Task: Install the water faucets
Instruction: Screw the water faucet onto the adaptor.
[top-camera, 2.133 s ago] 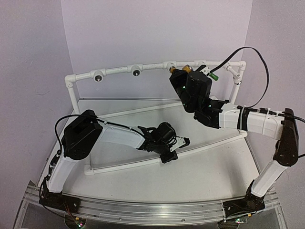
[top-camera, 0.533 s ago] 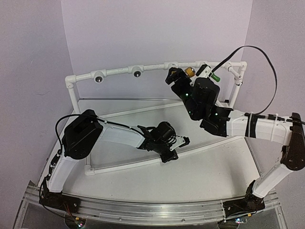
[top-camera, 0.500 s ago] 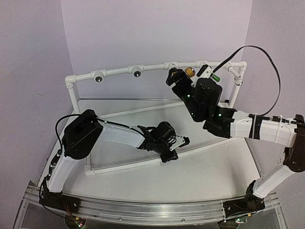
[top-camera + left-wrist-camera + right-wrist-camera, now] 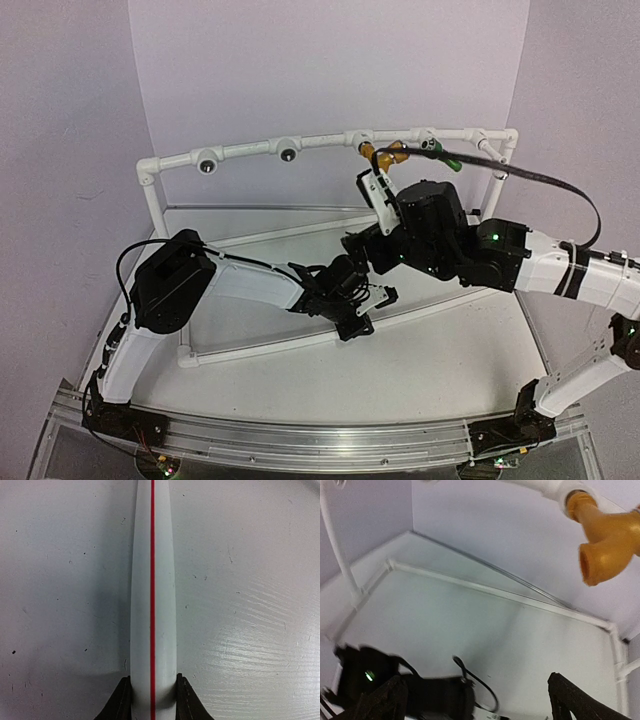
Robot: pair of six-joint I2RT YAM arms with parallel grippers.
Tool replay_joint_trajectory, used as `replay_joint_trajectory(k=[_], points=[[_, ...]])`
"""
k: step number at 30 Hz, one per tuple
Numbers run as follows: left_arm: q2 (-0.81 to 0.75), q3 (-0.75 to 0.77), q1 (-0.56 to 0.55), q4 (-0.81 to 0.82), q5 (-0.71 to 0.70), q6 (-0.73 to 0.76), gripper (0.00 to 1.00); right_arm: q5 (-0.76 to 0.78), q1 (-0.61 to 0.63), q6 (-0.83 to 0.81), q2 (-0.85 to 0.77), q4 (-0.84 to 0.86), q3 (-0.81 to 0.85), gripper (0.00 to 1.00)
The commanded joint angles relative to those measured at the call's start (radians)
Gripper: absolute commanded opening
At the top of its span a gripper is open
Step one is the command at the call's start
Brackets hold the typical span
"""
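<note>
Right end effector: my right end effector [image 4: 366, 215] hangs with its fingers [image 4: 380, 705] wide apart and nothing between them; it sits below and in front of the top rail, clear of both taps.
Left end effector: my left end effector [image 4: 152, 700] is clamped on the lower rail [image 4: 152, 580], a white tube with a red stripe; I judge this hold steadies the white pipe frame [image 4: 250, 148] against twisting while a tap is worked in.
Yellow tap: the yellow-orange plastic faucet [image 4: 607, 535] hangs from a fitting on the top rail, its collar against the white fitting; it looks seated, so I judge it needs no holding, which would explain my spread fingers.
Green tap: the green plastic faucet [image 4: 437, 148] is on the same rail, just beside the yellow one toward my right.
Unfilled: two dark round sockets [image 4: 207, 163] further left on the rail carry nothing.
Hard to tell: a black cable [image 4: 540, 178] crosses the green tap, so I cannot see how fully it is seated; the yellow tap's thread is hidden inside the fitting; its far side is cut off at the right wrist view's edge, which is also blurred; the bench [image 4: 420, 370] shows only scuffs.
</note>
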Motion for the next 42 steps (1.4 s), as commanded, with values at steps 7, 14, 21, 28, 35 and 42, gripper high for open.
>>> replay_joint_trajectory(k=[7,14,21,28,35,42], points=[[0.084,-0.054,-0.035,-0.244,0.161,0.025,0.00,0.407,0.071,-1.257,-0.044,-0.123,0.047,0.98],[0.089,-0.054,-0.036,-0.243,0.158,0.025,0.00,0.383,0.069,-1.838,-0.091,0.363,-0.082,0.94],[0.091,-0.060,-0.036,-0.244,0.150,0.027,0.00,0.284,0.048,-1.953,-0.049,0.479,-0.043,0.92],[0.089,-0.063,-0.036,-0.244,0.155,0.029,0.00,0.182,-0.085,-1.985,0.006,0.520,-0.003,0.92],[0.089,-0.063,-0.036,-0.244,0.157,0.030,0.00,0.085,-0.137,-2.006,0.074,0.598,0.038,0.87],[0.087,-0.066,-0.036,-0.244,0.155,0.030,0.00,0.040,-0.175,-2.049,0.138,0.681,0.062,0.76]])
